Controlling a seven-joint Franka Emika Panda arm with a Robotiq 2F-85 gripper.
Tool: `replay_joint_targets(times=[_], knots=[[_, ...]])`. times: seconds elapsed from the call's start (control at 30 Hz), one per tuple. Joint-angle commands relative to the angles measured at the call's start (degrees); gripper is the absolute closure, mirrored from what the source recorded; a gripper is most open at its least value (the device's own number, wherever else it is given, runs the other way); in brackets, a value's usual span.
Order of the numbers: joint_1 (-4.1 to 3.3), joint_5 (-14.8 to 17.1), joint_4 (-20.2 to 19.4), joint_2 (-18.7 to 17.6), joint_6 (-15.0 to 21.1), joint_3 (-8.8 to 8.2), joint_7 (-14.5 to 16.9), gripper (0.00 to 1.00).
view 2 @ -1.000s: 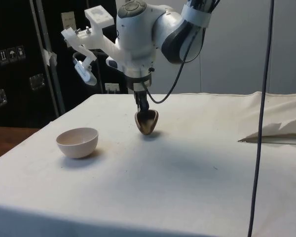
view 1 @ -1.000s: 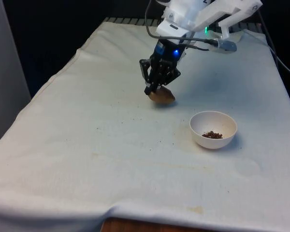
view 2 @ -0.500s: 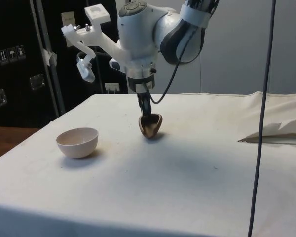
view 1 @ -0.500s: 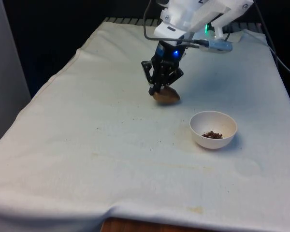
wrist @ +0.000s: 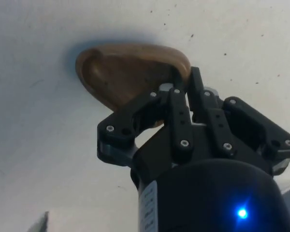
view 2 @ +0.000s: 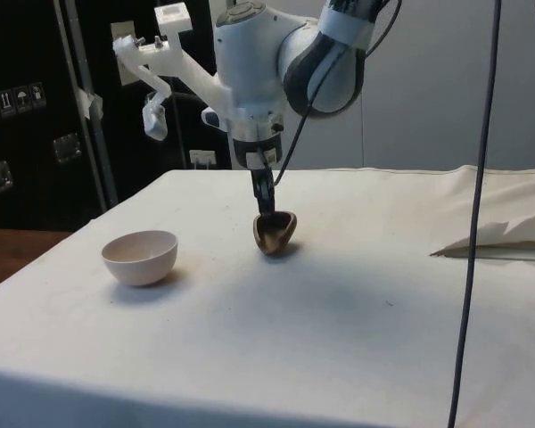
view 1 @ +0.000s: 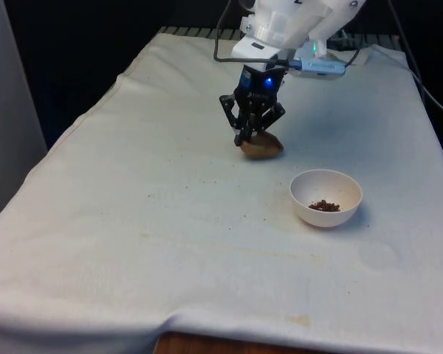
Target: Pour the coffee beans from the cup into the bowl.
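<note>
- Pincer (view 1: 249, 137) clamped on the rim of the brown wooden cup (view 1: 263, 147); the wrist view shows the fingers (wrist: 180, 96) pinching the cup wall (wrist: 130, 67), one inside and one outside.
- Cup is tilted on its side, low over the white cloth; the side view has its mouth (view 2: 274, 231) facing that camera. Can't tell whether it touches the cloth or hangs just above.
- Cup interior looks empty in the wrist view.
- White bowl (view 1: 326, 197) sits upright on the worktop (view 1: 133, 221), towards the front view's right of the cup and nearer that camera. Cup and bowl are apart, not touching.
- Coffee beans (view 1: 325, 206): small dark pile at the bottom of the bowl.
- Side view: bowl (view 2: 140, 257) on that view's left, cup and pincer (view 2: 266, 207) near the middle of the worktop.
- Cloth has a few faint stains and dark specks (view 1: 244, 216) between cup and bowl.
</note>
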State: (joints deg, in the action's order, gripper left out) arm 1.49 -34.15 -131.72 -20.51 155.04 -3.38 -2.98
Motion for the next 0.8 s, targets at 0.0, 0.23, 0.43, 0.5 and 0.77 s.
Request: replay_joint_targets(times=[0.0,0.23,0.43,0.5,0.77], knots=[[0.74,2.18,-0.57,0.06,0.52,0.92,1.43,1.00],[0.74,6.82,-0.63,-0.11,0.74,1.09,4.18,1.00],[0.80,10.26,-0.69,-0.29,0.80,1.20,6.42,1.00],[0.80,12.49,-0.69,-0.40,0.80,1.26,7.85,1.00],[0.80,18.11,-0.63,-0.63,0.69,1.38,11.63,1.00]])
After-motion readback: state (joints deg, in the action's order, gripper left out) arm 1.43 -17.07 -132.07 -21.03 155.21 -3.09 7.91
